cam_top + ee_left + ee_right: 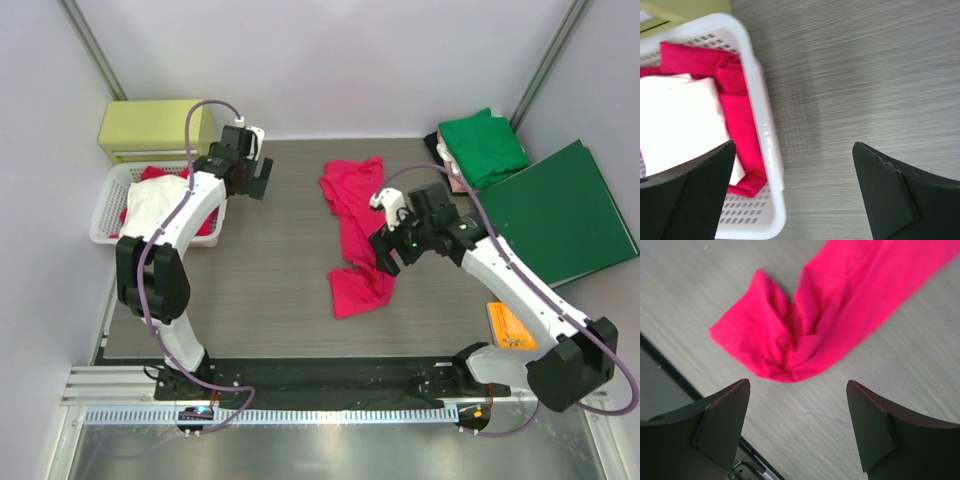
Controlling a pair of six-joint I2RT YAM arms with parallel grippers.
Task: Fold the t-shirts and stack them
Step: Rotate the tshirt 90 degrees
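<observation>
Presently, on the table: folder, dark green, leaning against the right wall. Red shirt, mid-table, a long crumpled strip, its near end bunched; not yet folded. Basket, white, far left, holding a pale shirt on more red cloth. Green shirt, folded, far right corner, a pale layer showing beneath it. Left gripper, jaws wide apart and empty, over bare table just beside the basket. Right gripper, jaws apart and empty, above the red shirt's bunched end. Risks, judged: a pinch on that bunch may catch several layers, so the shirt lifts twisted rather than spread; dragging it may sweep cloth off the near edge; the left fingers may knock the basket rim. Surface: grey wood-grain, matt, with a dark strip along the near side. Room: pale walls on three sides, metal corner posts, a yellow-green box behind the basket.
</observation>
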